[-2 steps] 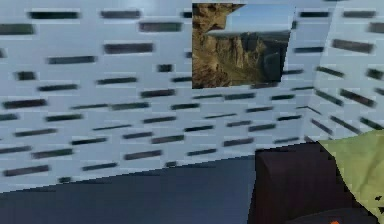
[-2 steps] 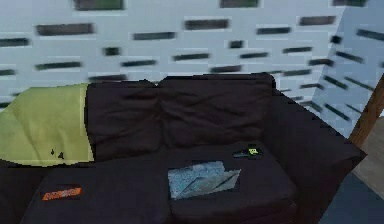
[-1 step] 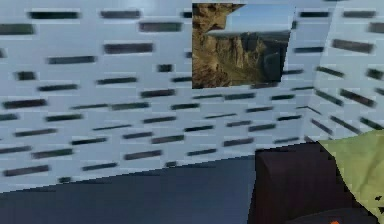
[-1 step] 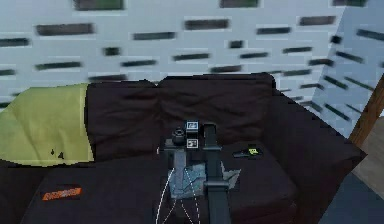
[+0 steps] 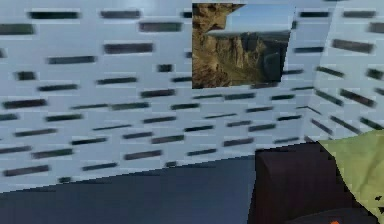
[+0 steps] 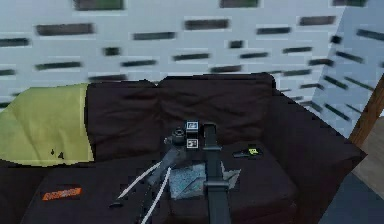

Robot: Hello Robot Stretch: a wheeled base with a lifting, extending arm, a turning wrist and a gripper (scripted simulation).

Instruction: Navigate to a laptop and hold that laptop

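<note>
- A yellow-green cloth (image 6: 45, 125) is draping the left end of the dark brown padded sofa (image 6: 130, 115). A small flat orange-red thing (image 6: 62, 192) is lying on the seat at lower left.
- The hand (image 6: 148, 188) is reaching over the seat at lower centre. I cannot tell whether it is gripping anything.
- A flat grey slab (image 6: 188, 182), probably the laptop, is lying on the cushion under the dark square arm bar (image 6: 212, 190).
- The driving looks finished and the grasp seems to be in hand. The next move is calling for a firm hold on the slab's edge, then a lift.
</note>
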